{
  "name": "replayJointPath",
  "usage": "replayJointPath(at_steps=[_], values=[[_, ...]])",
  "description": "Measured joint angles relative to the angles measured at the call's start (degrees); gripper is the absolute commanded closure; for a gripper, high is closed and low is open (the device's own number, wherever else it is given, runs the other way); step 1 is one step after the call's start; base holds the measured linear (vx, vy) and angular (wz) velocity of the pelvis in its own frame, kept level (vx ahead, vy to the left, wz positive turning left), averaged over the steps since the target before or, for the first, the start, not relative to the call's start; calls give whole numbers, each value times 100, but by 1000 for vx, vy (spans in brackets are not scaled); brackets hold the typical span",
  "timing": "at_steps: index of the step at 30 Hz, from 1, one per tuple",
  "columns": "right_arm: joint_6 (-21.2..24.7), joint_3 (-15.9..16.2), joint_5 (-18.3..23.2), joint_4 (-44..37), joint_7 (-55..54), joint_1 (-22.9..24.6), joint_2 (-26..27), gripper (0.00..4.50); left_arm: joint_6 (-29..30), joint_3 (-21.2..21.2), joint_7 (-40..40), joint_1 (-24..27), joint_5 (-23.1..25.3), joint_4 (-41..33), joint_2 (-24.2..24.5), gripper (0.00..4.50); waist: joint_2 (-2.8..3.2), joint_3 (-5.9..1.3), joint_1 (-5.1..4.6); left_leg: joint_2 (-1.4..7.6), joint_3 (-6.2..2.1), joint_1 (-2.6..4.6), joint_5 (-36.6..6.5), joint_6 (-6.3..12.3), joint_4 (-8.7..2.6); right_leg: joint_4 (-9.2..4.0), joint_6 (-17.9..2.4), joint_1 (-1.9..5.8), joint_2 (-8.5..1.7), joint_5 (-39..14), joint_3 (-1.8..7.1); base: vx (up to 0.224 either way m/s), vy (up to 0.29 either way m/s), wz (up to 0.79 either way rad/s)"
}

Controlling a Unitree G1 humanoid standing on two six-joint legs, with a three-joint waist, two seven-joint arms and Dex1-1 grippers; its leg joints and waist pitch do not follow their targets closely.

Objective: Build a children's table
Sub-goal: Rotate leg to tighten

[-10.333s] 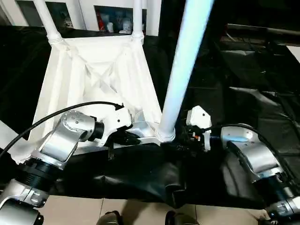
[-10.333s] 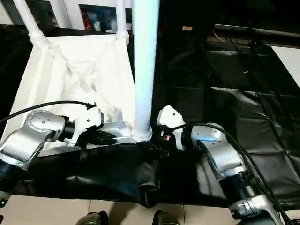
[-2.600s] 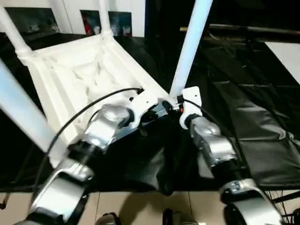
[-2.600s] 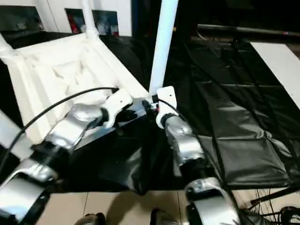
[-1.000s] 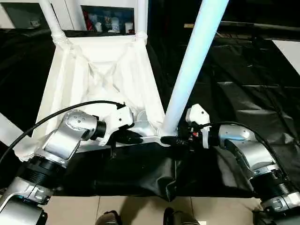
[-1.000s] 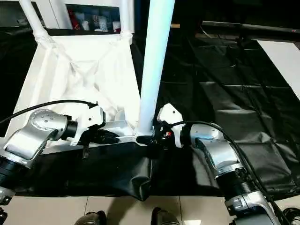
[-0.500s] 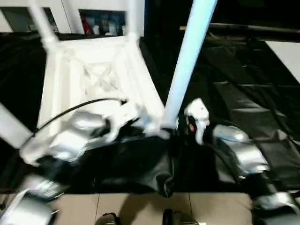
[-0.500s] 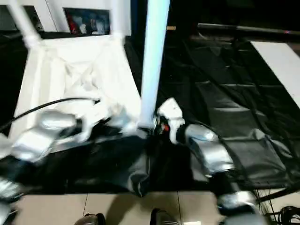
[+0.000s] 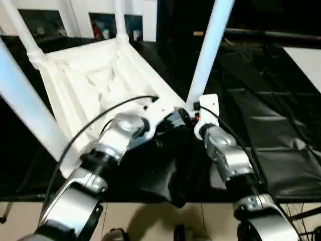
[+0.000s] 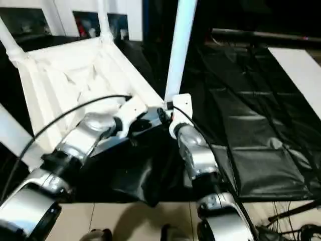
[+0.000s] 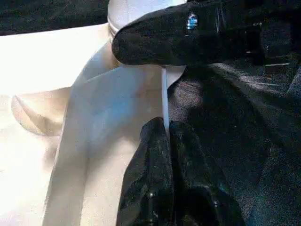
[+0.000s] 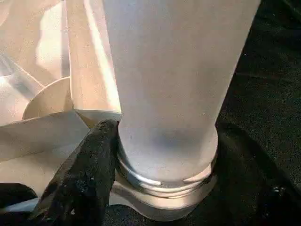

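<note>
At the near corner socket, right tool grips a leg

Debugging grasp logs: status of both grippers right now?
Left gripper: jaws shut on a thin edge of the table top.
Right gripper: jaws clasped around the base of the near leg, at its corner socket.
</note>
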Motion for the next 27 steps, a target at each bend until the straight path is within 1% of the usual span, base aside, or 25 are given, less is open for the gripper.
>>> replayJointPath(at_steps=[2, 3, 5, 7, 9, 10, 11, 14, 15, 18, 22, 27], values=[[-79, 60, -15, -74, 249, 96, -86, 109, -8, -5, -68, 58, 0, -109, 62, 450, -1, 0, 1, 1, 0, -5, 0, 0, -7, -11, 2, -2, 0, 2, -2, 0, 0, 0], [-113, 86, -24, -119, 352, 128, -113, 88, -15, -1, -111, 82, -1, -160, 105, 450, 0, 1, -1, 0, 2, -5, 0, 0, -12, -13, 2, -2, 0, 5, -1, 0, 0, 0], [-123, 135, -32, -183, 466, 152, -172, 64, -15, -1, -167, 126, -2, -230, 144, 450, 0, 1, -5, 1, 3, -5, 0, 0, -17, -13, 3, -5, 1, 14, -1, 0, 0, 0], [-8, 255, 16, -441, 944, 240, -473, 57, -40, 10, -322, 259, -73, -469, 289, 450, -3, 8, -12, 2, 3, -9, 0, 0, -20, -14, 11, -13, 1, 44, -1, 0, 0, 0], [110, 363, 126, -764, 1537, 319, -832, 30, -79, 50, -554, 435, -190, -722, 494, 450, 0, 13, -14, 8, 3, -9, 0, 0, -36, -15, 16, -20, 9, 44, -4, 0, 0, 0], [135, 351, 161, -845, 1683, 319, -957, 20, -87, 70, -648, 474, -230, -798, 555, 450, 0, 14, -10, 9, 4, -8, 0, 0, -45, -16, 20, -23, 10, 41, -6, 0, 0, 0], [181, 359, 186, -952, 1869, 319, -1084, 20, -106, 75, -736, 514, -255, -880, 624, 450, 1, 14, -10, 11, 6, -7, 0, 0, -56, -16, 17, -24, 11, 42, -6, 0, 0, 0], [308, 526, 266, -1330, 2690, 357, -1612, 15, -302, 98, -1121, 712, -371, -1171, 910, 450, 12, 21, -2, 15, 8, -7, 1, 1, -67, -17, 13, -29, 16, 26, -6, 0, 0, 0], [344, 593, 363, -1497, 3123, 415, -1857, 15, -463, 93, -1362, 840, -448, -1302, 1081, 450, 16, 23, 3, 15, 10, -8, 1, 2, -69, -21, 12, -29, 17, 17, -6, 0, 0, 0], [369, 738, 552, -1867, 3898, 630, -2200, 15, -547, 87, -1962, 1062, -655, -1622, 1447, 450, 26, 32, 10, 16, 18, -9, -2, 25, -71, -23, 0, -30, 16, -5, -5, 0, 0, 0], [369, 901, 677, -2136, 4590, 834, -2491, 15, -504, 41, -2421, 1207, -784, -1913, 1710, 450, 41, 45, 77, 15, 27, -15, -3, 26, -70, -26, -4, -30, 8, -9, -5, 0, 0, 0], [369, 1075, 759, -2278, 5009, 896, -2597, 15, -315, -9, -2819, 1333, -905, -2187, 1895, 450, 40, 48, 74, 14, 29, -13, -6, 19, -66, -23, -4, -29, 5, -9, -4, 0, 0, 0]])
